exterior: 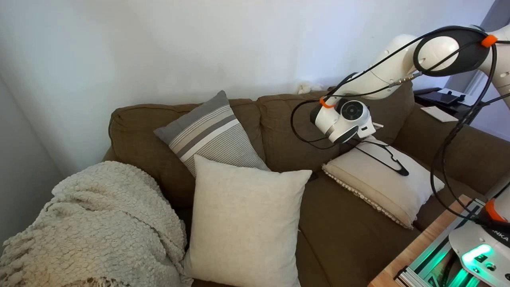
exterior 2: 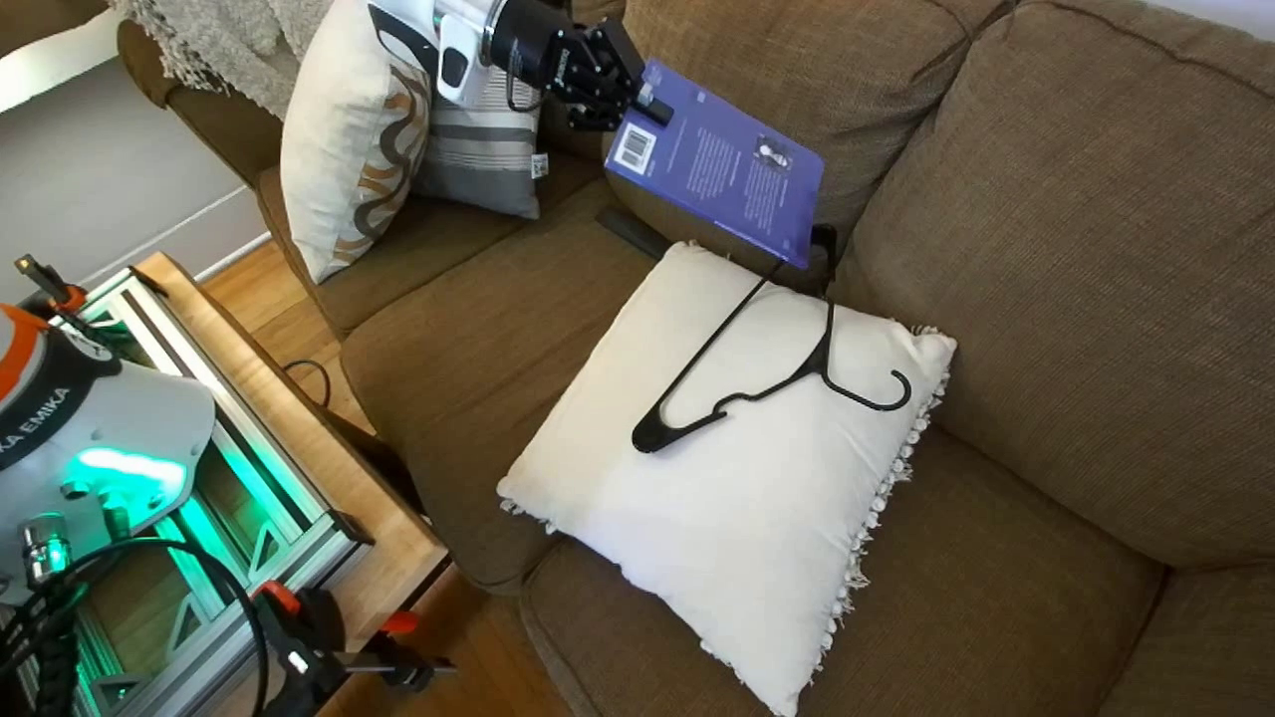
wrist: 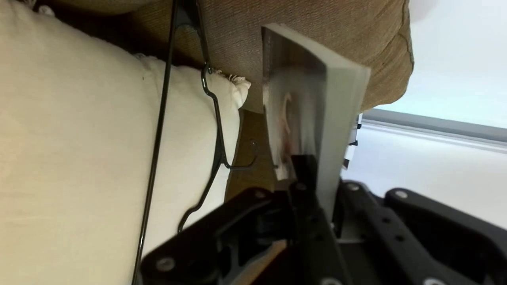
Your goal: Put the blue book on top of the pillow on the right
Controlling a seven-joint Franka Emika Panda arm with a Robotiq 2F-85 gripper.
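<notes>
Blue across its back cover, the book [exterior 2: 717,164] sits pinched near its barcode [exterior 2: 635,148] in my jaws, which are closed down to just its thickness. Gripping that end makes sense to me: most of the book reaches out toward four o'clock, so I could lay it down without the jaws meeting the pillow [exterior 2: 747,473] first. In an exterior view it is held up, tilted, at twelve o'clock of that pillow, which lies flat on the sofa [exterior 2: 1046,249], a broad landing. A black hanger [exterior 2: 819,360] lies across it; I'd expect the book to rock there.

Only the wrist view gives me the pages [wrist: 344,107], edge-on between the jaws, and puts the hanger's hook [wrist: 239,168] past the pillow's outline; I judge that part stands proud. In an exterior view, the arm's end [exterior: 338,121] hides the jaws and nearly all, perhaps all, of the book.
</notes>
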